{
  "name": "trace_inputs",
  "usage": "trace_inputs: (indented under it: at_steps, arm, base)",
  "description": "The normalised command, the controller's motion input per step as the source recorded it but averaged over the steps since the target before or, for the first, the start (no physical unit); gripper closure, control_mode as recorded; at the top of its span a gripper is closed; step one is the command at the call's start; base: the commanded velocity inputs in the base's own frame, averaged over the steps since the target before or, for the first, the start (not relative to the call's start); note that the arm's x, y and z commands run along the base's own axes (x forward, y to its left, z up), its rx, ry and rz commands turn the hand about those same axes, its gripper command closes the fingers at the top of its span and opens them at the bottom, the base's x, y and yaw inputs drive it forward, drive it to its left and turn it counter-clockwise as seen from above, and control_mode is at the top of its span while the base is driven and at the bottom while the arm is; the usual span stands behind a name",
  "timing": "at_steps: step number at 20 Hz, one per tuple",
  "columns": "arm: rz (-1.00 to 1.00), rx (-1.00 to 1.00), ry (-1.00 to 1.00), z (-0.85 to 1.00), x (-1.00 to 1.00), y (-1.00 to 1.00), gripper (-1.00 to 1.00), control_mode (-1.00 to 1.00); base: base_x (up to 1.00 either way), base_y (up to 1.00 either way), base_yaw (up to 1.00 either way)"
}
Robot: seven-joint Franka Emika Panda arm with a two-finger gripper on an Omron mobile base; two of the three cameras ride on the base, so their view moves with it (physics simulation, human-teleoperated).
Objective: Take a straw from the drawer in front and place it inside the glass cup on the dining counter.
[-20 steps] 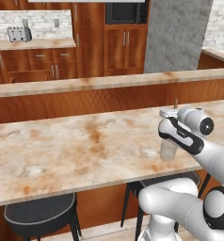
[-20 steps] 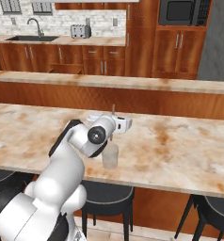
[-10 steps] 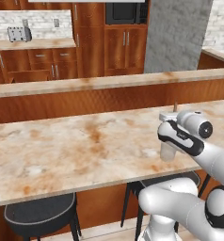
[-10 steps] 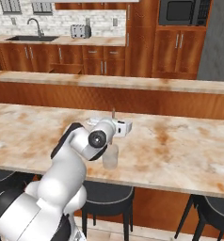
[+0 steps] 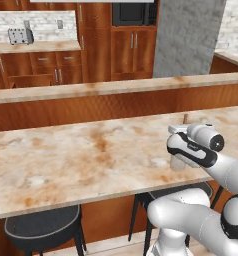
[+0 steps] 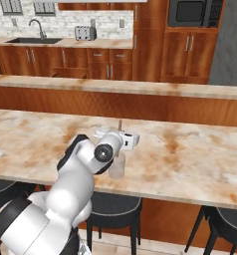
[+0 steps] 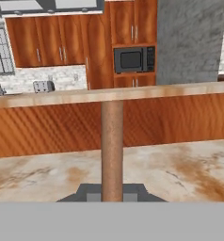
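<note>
My gripper [image 7: 112,192] is shut on the straw [image 7: 112,141], a thin reddish-brown stick that stands upright between the fingertips. Above the hand the straw's top end [image 5: 185,118] pokes up, and the straw [image 6: 120,124] shows the same way from the other side. Directly under the hand, the glass cup [image 5: 178,163] stands on the dining counter [image 5: 81,160], near its front edge. The glass cup [image 6: 116,167] is partly covered by my wrist, so I cannot tell whether the straw's lower end reaches into it. The drawer is out of view.
A raised wooden ledge [image 5: 106,90] runs along the far side of the dining counter. Dark stools [image 5: 43,227] stand under its front edge. Behind are wood cabinets, a microwave [image 6: 190,12], a toaster [image 6: 84,33] and a sink [image 6: 33,40].
The hand and the straw have sunk a little toward the glass cup. The cup has not moved.
</note>
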Motion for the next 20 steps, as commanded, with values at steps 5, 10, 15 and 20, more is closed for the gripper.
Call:
trace_inputs:
  at_steps: [5, 10, 15, 20]
  arm:
    - [0.00, 0.00, 0.00, -0.21, 0.00, 0.00, 1.00, -1.00]
    - [0.00, 0.00, 0.00, -0.20, 0.00, 0.00, 1.00, -1.00]
    - [0.00, 0.00, 0.00, -0.19, 0.00, 0.00, 1.00, -1.00]
    - [0.00, 0.00, 0.00, -0.17, 0.00, 0.00, 1.00, -1.00]
  base:
    - [0.00, 0.00, 0.00]
    - [0.00, 0.00, 0.00]
    - [0.00, 0.00, 0.00]
    - [0.00, 0.00, 0.00]
